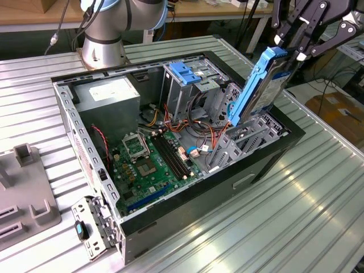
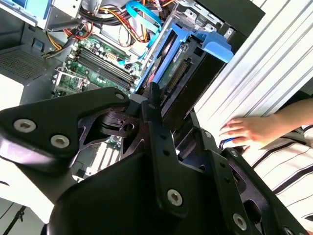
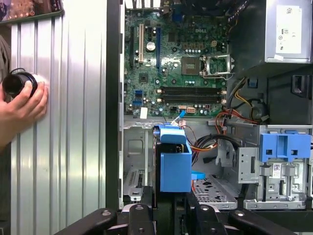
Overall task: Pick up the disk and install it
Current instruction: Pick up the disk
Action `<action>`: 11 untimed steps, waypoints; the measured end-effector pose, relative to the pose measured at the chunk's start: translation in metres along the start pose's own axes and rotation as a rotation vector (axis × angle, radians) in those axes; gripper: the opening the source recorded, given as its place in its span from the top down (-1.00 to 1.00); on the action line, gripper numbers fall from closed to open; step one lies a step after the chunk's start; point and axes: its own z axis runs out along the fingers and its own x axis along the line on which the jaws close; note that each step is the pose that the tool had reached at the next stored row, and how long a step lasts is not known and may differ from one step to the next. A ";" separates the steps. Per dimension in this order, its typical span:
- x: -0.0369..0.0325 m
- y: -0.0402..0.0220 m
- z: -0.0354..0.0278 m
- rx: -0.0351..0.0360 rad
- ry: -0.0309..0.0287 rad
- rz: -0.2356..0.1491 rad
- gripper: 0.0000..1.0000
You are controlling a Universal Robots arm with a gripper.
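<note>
The disk point(image 1: 259, 85), a grey drive in a bright blue rail frame, hangs steeply tilted over the exterior view's right end of the open computer case point(image 1: 62, 102). Its lower end dips into the case beside the grey drive cage point(image 1: 250, 139). My gripper point(image 1: 291, 50) is shut on its upper end. In the first wrist view the disk point(image 3: 175, 164) stands on edge between my fingers point(image 3: 138, 215), over the empty bay floor point(image 3: 212, 188). In the second wrist view the disk point(image 2: 193, 73) juts out past the gripper point(image 2: 164, 110).
Inside the case lie the motherboard point(image 1: 148, 159), the grey power-supply box point(image 1: 108, 96) and a bare blue bracket point(image 1: 185, 71) on a cage, with loose cables point(image 1: 199, 142). A person's hand point(image 3: 22, 105) holding a black cylinder rests on the ribbed table point(image 1: 273, 210). A grey fixture point(image 1: 23, 193) lies at the exterior view's left.
</note>
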 end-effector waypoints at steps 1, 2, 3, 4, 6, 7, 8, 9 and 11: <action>0.0001 -0.0045 0.0004 0.0000 -0.0001 0.000 0.30; 0.0000 -0.0062 0.0011 -0.0001 0.0003 0.000 0.30; 0.0001 -0.0072 0.0020 -0.0001 0.0006 0.000 0.30; 0.0003 -0.0084 0.0051 -0.0001 0.0006 0.000 0.30; 0.0006 -0.0092 0.0109 0.0000 0.0005 0.000 0.30; 0.0008 -0.0094 0.0126 0.0000 0.0005 0.000 0.30; 0.0010 -0.0096 0.0155 0.0000 0.0005 0.000 0.30; 0.0014 -0.0096 0.0190 -0.0001 0.0005 0.000 0.30; 0.0017 -0.0097 0.0241 -0.0001 0.0005 0.000 0.30</action>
